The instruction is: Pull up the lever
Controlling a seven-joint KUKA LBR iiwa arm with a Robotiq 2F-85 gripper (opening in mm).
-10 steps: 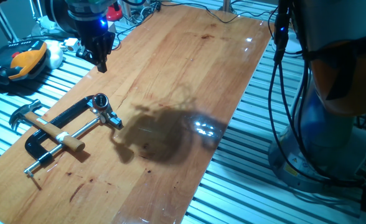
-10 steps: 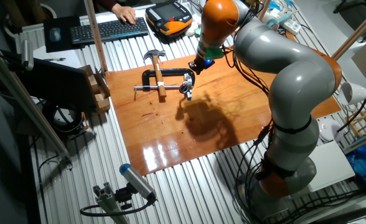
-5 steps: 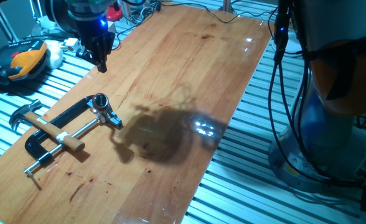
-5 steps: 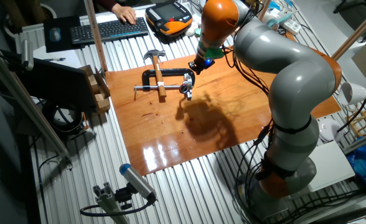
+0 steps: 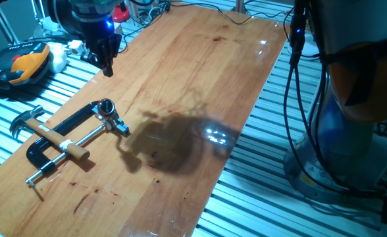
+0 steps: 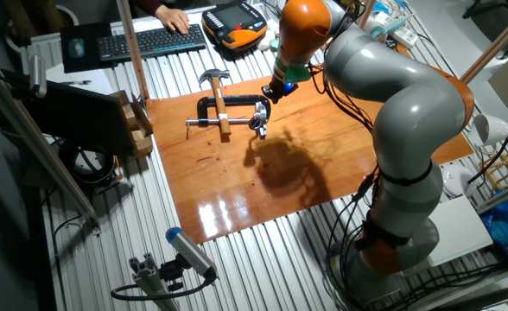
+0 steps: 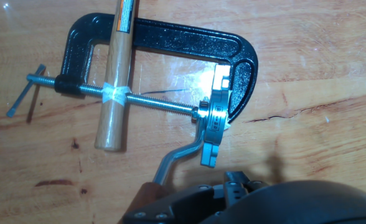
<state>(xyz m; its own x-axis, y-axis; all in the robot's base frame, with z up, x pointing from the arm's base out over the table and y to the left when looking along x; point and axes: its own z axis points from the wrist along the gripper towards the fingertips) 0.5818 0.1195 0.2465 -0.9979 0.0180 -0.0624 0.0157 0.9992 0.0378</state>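
Nothing is moving between the earlier frames and now: the arm, clamp and hammer are all sitting exactly where they were. The gripper [image 5: 106, 62] is hovering in the air above the wooden table [image 5: 200, 79], well apart from the clamp [image 5: 62, 131] and not touching anything. Its fingers are together; in the fixed views they're just a dark tapering shape, and the hand view is only showing the underside of the hand at the bottom edge.

The lever [image 7: 182, 157] is standing up off the table, curving away from the clamp's chrome head [image 7: 213, 127] toward the camera, its reddish tip [image 7: 147, 191] half hidden by the hand. The hammer [image 7: 116, 81] is lying across the clamp's threaded rod [image 7: 139, 99], off to the side of the lever.

So progress-wise I'd say nothing is left to do. The lever is looking up already; the descent, the grab and the actual pull up aren't needed now.
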